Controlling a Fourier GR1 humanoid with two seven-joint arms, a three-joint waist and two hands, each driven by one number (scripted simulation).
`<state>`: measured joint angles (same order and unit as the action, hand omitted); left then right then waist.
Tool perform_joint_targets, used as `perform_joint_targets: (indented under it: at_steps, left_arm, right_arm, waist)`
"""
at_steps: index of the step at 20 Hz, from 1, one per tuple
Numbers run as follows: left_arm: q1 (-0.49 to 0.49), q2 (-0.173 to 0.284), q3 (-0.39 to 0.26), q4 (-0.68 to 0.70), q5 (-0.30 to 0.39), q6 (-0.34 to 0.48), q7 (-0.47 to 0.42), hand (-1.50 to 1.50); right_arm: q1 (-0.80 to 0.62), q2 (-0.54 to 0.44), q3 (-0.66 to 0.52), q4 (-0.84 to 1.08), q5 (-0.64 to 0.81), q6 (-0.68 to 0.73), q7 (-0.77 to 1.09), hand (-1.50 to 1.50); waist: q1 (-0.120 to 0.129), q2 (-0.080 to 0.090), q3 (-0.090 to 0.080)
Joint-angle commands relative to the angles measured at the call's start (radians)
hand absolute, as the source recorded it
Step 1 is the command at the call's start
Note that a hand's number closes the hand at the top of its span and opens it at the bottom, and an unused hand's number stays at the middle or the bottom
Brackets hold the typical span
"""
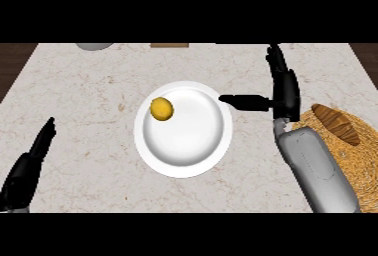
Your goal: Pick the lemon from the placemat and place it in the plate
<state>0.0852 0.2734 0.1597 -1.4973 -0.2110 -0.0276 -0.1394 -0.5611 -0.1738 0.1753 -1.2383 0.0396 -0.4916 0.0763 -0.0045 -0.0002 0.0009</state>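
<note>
The right hand [284,97] hangs over the pale marbled counter [88,95] with its fingers straight and pointing toward the far edge, its thumb stuck out sideways to the left; it holds nothing. Just left of that thumb, the tip near or over the rim, lies a white plate [196,145], and the lemon [162,109] sits inside the plate on its upper left part, well apart from the hand. Right of the hand and partly under its grey forearm is a round straw placemat [354,160], and on it, just right of the hand, rests a brown oblong thing [336,124] that looks like a bread roll or pastry. The left hand [29,165] shows at the lower left edge of the view, open, fingers straight and slanting up, resting well left of the plate and touching nothing. The counter is light stone with faint tan veins and fills nearly the whole view; dark wood-coloured floor or wall shows past its far corners, at the top left and top right. Along the far edge, beyond the right hand and off to its left, a grey rounded object [94,46] and a small brown flat piece [170,45] are cut off by the top of the view, too little showing to say what they are.
</note>
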Motion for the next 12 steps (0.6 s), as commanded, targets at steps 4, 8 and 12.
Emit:
perform_joint_targets:
  at_steps: [4,8,12]
  left_arm:
    - [0.038,-0.003,-0.005,-0.082,0.001,-0.025,0.04,0.0]
    - [0.021,-0.007,-0.007,-0.132,0.006,-0.045,0.109,0.0]
    - [0.057,-0.049,-0.02,-0.096,-0.043,-0.003,0.046,0.0]
  right_arm:
    - [0.141,-0.15,-0.166,-0.018,-0.135,0.225,-0.233,-1.5]
    - [0.19,-0.208,-0.223,-0.034,-0.157,0.304,-0.251,-1.5]
    - [0.186,-0.232,-0.286,0.06,-0.174,0.398,-0.317,-1.5]
  waist:
    - [0.009,0.0,0.0]
    - [0.005,-0.001,0.0]
    - [0.009,0.0,-0.001]
